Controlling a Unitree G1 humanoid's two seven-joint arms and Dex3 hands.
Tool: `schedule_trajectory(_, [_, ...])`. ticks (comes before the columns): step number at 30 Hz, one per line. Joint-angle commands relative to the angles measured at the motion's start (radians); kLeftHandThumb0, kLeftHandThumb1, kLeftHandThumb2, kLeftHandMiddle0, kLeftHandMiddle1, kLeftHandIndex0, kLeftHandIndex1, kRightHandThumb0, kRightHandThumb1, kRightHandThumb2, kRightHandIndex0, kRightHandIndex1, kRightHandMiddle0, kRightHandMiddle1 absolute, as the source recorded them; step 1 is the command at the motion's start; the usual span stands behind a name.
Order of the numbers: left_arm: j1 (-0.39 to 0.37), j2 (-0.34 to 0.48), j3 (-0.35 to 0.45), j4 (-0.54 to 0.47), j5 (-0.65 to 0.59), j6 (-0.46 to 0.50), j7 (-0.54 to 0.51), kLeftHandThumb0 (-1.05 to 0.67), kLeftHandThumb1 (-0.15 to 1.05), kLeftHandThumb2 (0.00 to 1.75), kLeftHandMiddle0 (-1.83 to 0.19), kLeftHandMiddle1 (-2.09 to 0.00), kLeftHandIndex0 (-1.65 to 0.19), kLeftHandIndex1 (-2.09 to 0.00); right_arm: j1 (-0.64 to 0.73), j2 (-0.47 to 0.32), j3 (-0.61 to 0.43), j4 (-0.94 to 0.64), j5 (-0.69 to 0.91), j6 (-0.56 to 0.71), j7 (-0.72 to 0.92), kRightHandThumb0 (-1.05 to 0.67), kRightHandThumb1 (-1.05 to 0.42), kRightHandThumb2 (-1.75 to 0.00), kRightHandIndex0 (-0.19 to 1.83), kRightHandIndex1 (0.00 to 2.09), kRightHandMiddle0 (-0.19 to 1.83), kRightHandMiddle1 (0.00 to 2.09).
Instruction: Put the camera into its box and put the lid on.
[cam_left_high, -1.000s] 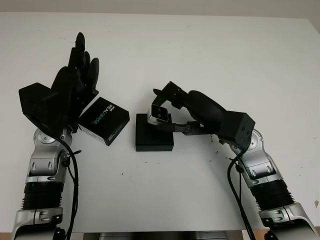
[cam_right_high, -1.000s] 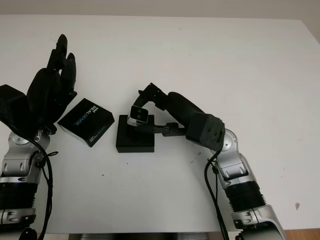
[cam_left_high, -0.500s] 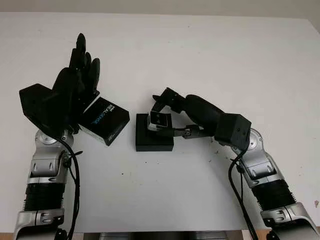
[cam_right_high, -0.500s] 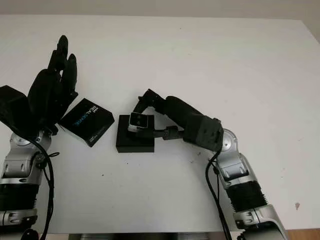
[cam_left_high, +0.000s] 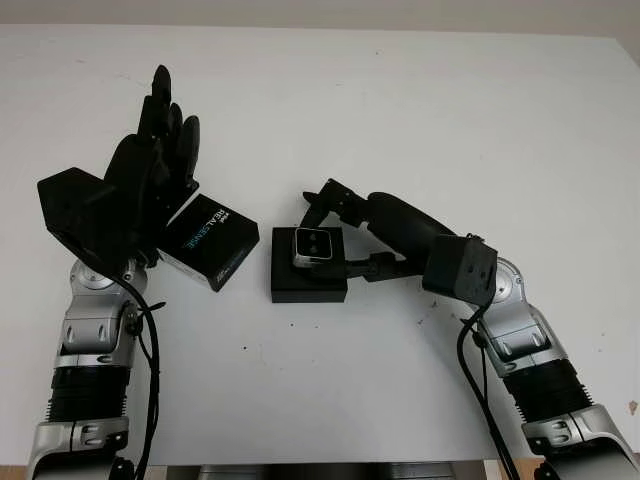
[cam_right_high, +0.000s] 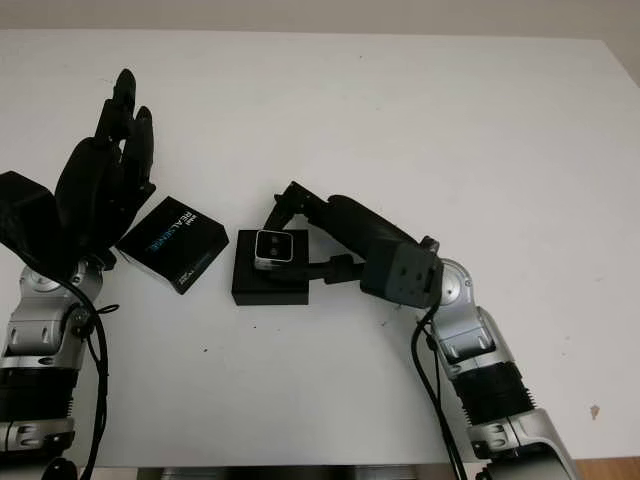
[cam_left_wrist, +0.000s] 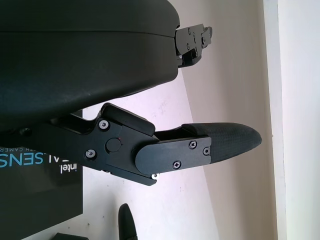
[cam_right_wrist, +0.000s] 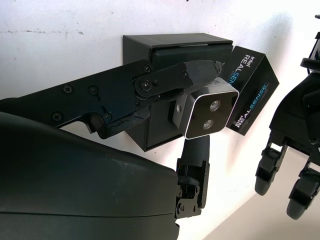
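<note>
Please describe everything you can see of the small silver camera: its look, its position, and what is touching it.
The camera is a small silver block, metallic-looking, with rounded corners and a dark front face holding two round lenses. The right hand grips it: one finger lies along one side, another presses the opposite side. It is held over the open black box, front face up toward the head camera, low against the box; whether it already sits inside cannot be told. The lid lies beside the box, apart from the camera.

A white bench (cam_left_high: 420, 120) carries an open black box (cam_left_high: 308, 280) mid-bench, its printed lid (cam_left_high: 208, 242) just beside it toward the left edge.
</note>
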Motion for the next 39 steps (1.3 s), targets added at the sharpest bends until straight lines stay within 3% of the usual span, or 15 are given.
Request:
schedule_trajectory(1, [0.006, 0.0, 0.008, -0.013, -0.001, -0.002, 0.0, -0.76, 1.05, 0.56, 0.19, 0.0, 0.19, 0.0, 0.002, 0.006, 0.005, 0.012, -0.001, -0.017, -0.006, -0.49, -1.05, -0.18, 0.16, 0.06, 0.46, 1.84])
schedule_trajectory(28, [0.008, 0.004, 0.007, -0.013, 0.0, -0.011, -0.006, -0.76, 1.05, 0.57, 0.19, 0.0, 0.19, 0.0, -0.004, 0.021, 0.023, 0.069, -0.03, -0.054, -0.037, -0.5, -1.05, -0.17, 0.17, 0.06, 0.43, 1.84])
schedule_trajectory(32, [0.008, 0.003, 0.009, -0.011, -0.001, -0.013, -0.006, -0.76, 1.05, 0.56, 0.19, 0.0, 0.19, 0.0, 0.001, 0.015, 0.028, 0.057, -0.033, -0.039, -0.024, -0.59, -1.02, -0.08, 0.11, 0.03, 0.17, 1.6])
schedule_trajectory(33, [0.008, 0.003, 0.01, -0.011, -0.001, -0.012, -0.006, -0.76, 1.05, 0.56, 0.19, 0.0, 0.19, 0.0, 0.001, 0.008, 0.034, 0.048, -0.041, -0.031, -0.016, -0.67, -1.01, -0.06, 0.02, 0.02, 0.04, 1.4])
schedule_trajectory(36, [0.009, 0.006, 0.009, -0.011, 0.0, -0.01, -0.008, -0.77, 1.05, 0.56, 0.19, 0.0, 0.19, 0.0, 0.005, -0.01, 0.046, 0.025, -0.062, -0.025, 0.005, -0.76, -0.96, -0.05, -0.15, 0.01, -0.01, 0.79])
schedule_trajectory(39, [0.009, 0.01, 0.009, -0.011, 0.004, -0.007, -0.008, -0.77, 1.05, 0.56, 0.19, 0.0, 0.19, 0.0, 0.011, -0.018, 0.051, 0.011, -0.077, -0.036, 0.003, -0.79, -0.94, -0.05, -0.19, 0.0, -0.02, 0.57])
